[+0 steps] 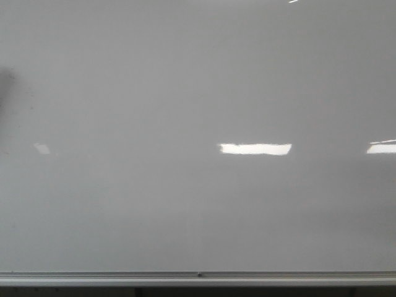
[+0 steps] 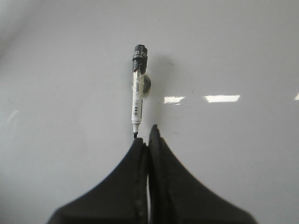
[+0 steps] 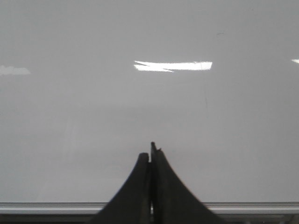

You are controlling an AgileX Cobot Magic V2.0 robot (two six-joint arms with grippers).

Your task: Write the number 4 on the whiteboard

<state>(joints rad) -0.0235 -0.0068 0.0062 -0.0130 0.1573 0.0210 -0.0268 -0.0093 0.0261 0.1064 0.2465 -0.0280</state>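
The whiteboard (image 1: pixel 198 93) fills the front view, glossy and pale grey, with no marker line on it; the number 4 is out of view. Neither gripper shows in the front view. In the left wrist view a white marker (image 2: pixel 138 91) with a black end rests against the whiteboard (image 2: pixel 233 46), its dark nib pointing at my left gripper (image 2: pixel 146 134). That gripper is shut and empty, its tips just beside the nib. My right gripper (image 3: pixel 148 149) is also shut with nothing in it, in front of bare whiteboard (image 3: pixel 70 116).
A silver frame rail (image 1: pixel 124 276) runs along the board's lower edge and also shows as the rail (image 3: pixel 46 205) behind the right fingers. Bright light reflections (image 1: pixel 255 148) lie on the board. A small round piece (image 2: pixel 146 86) sits beside the marker.
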